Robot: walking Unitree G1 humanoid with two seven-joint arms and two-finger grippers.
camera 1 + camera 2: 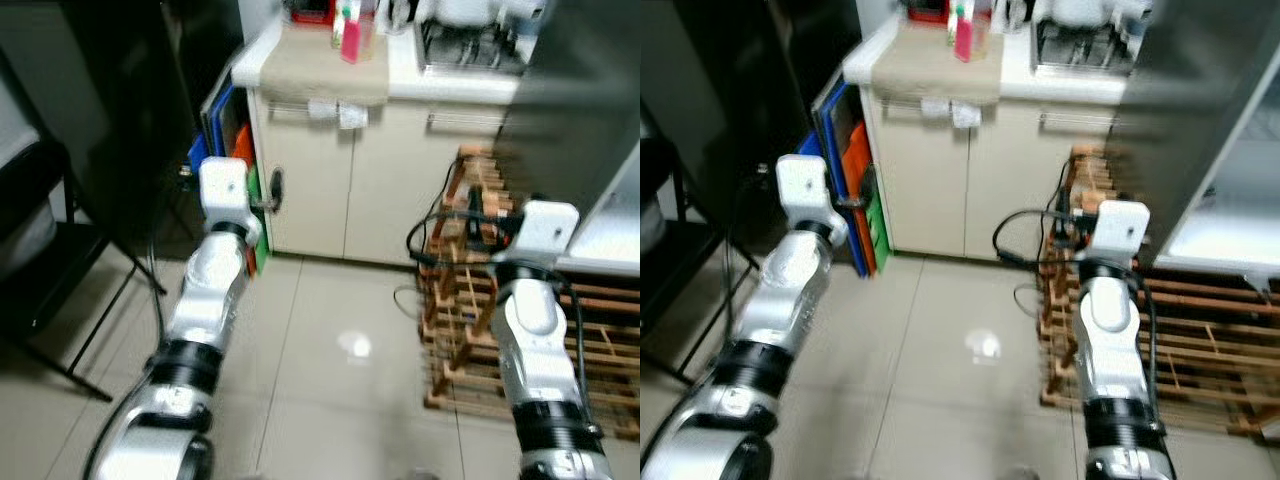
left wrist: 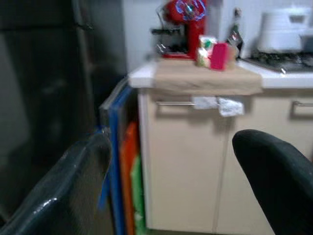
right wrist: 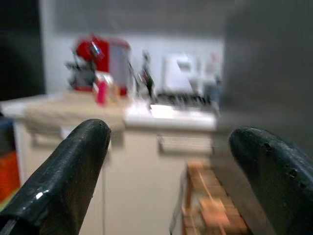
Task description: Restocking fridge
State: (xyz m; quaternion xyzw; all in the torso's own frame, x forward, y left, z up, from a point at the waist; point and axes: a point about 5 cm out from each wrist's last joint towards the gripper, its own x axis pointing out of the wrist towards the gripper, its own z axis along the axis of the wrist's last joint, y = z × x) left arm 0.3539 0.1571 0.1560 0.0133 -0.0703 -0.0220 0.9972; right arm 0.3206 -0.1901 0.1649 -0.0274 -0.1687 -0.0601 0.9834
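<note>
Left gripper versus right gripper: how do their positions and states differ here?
The left gripper faces the cream cabinet by the blue, orange and green boards; the right gripper faces further along, with the slatted wooden rack below it. The red coffee machine sits higher in the left wrist view than in the right. Both grippers are open and hold nothing.

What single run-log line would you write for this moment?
phase: approach | left gripper: open, empty | right gripper: open, empty | ahead: cream cabinet, red coffee machine on counter | right: wooden rack
</note>
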